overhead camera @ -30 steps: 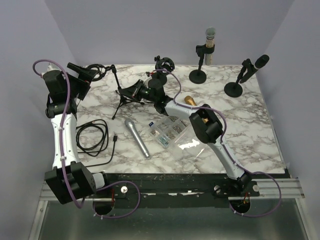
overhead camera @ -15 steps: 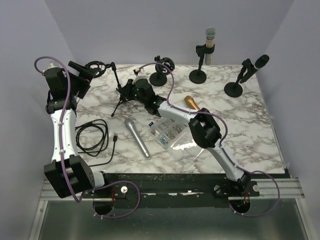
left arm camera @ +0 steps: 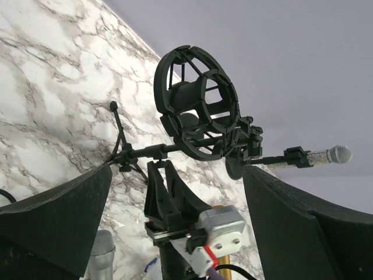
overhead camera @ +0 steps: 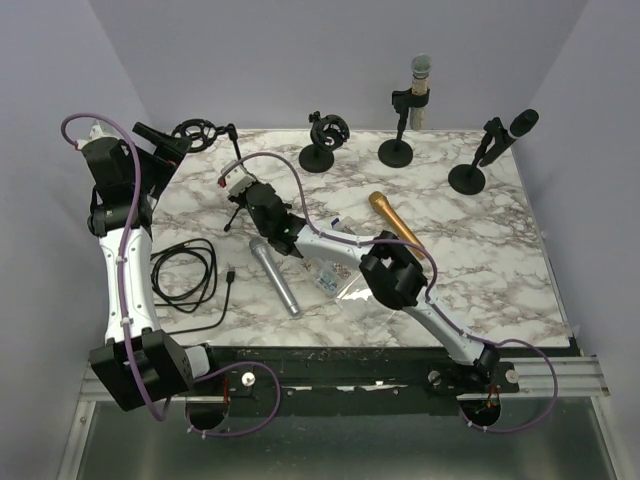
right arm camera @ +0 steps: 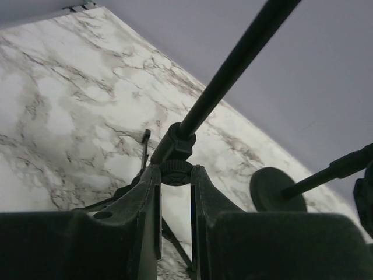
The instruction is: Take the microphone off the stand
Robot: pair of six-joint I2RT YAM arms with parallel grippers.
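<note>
Over at the far-left corner of the white marbled surface (overhead camera: 480, 260), a thin black tripod boom stand (left arm camera: 140, 153) carries a round black cage-like shock mount (left arm camera: 195, 111) at the end of its boom. That ring is empty, with no microphone in it.

The left tool (left arm camera: 176, 175) hangs in front of the mount with its fingers spread wide, nothing between them. The right tool (right arm camera: 175, 175) is pinched narrow on the stand's hub, a finger on each side of the round knob.

From where I stand, the danger is a grab on the wrong part. If the left fingers close on the cage, a pull drags the whole light tripod — the knob could slip out of the right grip and the stand tip. Its legs might also knock the silver handheld microphone (overhead camera: 275, 277) lying close by.
</note>
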